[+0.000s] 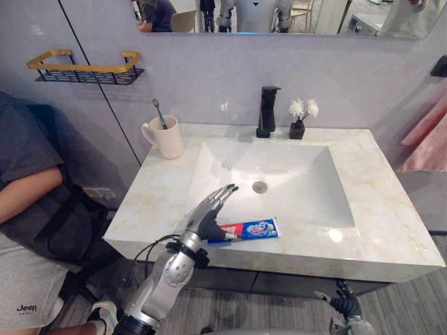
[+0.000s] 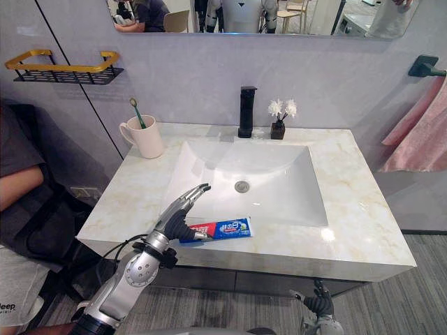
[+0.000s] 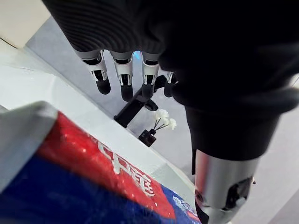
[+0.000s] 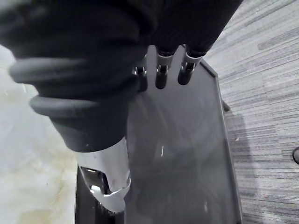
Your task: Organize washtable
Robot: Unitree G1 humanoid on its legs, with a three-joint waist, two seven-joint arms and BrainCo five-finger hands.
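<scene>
A pale marble surface [image 1: 391, 216] with a broad white basin [image 1: 293, 181] sunk into it takes up the middle of the scene beneath a wall mirror [image 1: 335, 17]; a person [image 1: 28, 174] in a dark top and light shorts sits just beside its left end, and a pink towel [image 2: 419, 132] hangs at the far right. A black wire shelf [image 1: 84, 70] with a gold rail is fixed to the wall above the person.

The robot's left hand [image 1: 208, 222] reaches up over the front edge of the surface, its fingers [image 3: 124, 79] held out straight and pointing across the near left corner of the basin; the hand is spread and closed round nothing, with its palm lying over the left end of the toothpaste tube [image 1: 255, 228]. The red, white and blue tube lies flat and lengthwise along the front rim of the surface, between the basin and the edge. The right hand [image 1: 343, 303] hangs low below the front of the surface, on the right, its fingers [image 4: 161, 70] loose and holding nothing.

At the back left corner a cream mug [image 1: 167, 138] stands upright; a black tap [image 1: 266, 112] rises behind the middle of the basin, with a small dark vase of white flowers [image 1: 300, 118] just beside it on the right; a green toothbrush [image 1: 159, 112] leans in the mug.
</scene>
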